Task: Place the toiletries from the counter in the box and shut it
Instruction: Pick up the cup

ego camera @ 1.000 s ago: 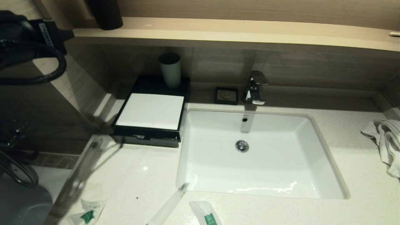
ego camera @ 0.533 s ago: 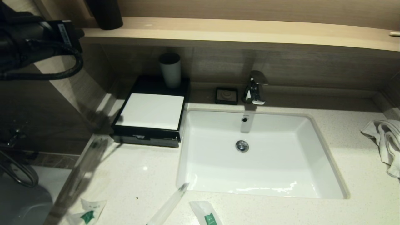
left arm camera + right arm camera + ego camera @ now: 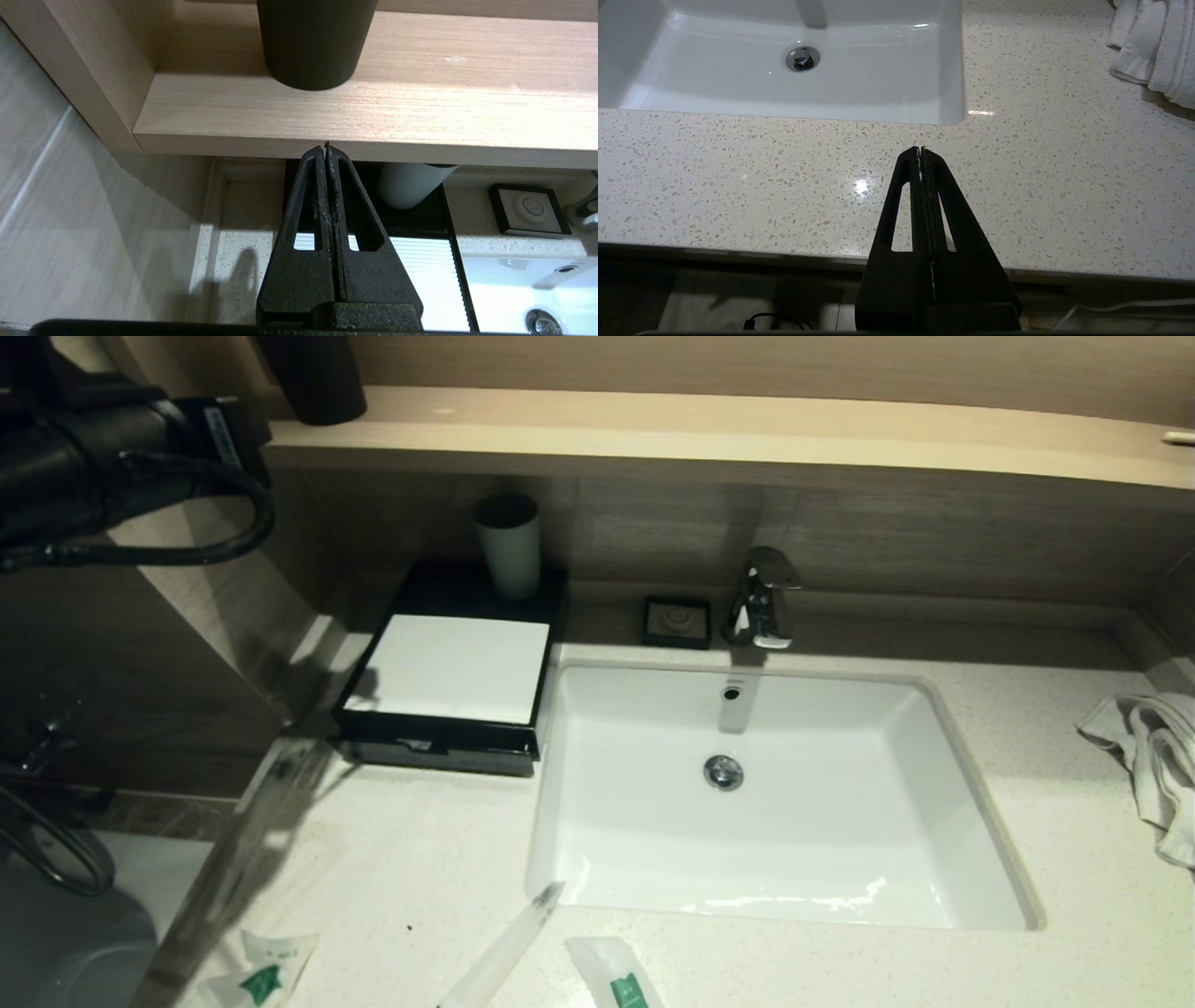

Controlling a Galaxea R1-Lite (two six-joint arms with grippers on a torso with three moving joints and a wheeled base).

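Note:
The box (image 3: 451, 668), black with a white top panel, stands on the counter (image 3: 420, 859) left of the sink; its drawer front (image 3: 448, 761) shows low at the near side. Toiletries lie at the counter's near edge: a green-labelled sachet (image 3: 266, 975), a long clear-wrapped stick (image 3: 504, 947) and another sachet (image 3: 621, 980). My left arm (image 3: 112, 457) hangs high at the far left. The left gripper (image 3: 326, 149) is shut and empty, above and behind the box (image 3: 420, 275), close to the shelf edge. My right gripper (image 3: 920, 150) is shut and empty over the counter's front right of the sink.
A white cup (image 3: 509, 546) stands on the box's rear part. A black cup (image 3: 313, 378) sits on the wooden shelf (image 3: 709, 429). A soap dish (image 3: 677, 621), faucet (image 3: 761, 597), sink basin (image 3: 840, 859) and white towel (image 3: 1148, 756) fill the right side.
My left arm has moved to the right along the upper left, nearer the shelf, fingers still shut. Box and toiletries have not moved.

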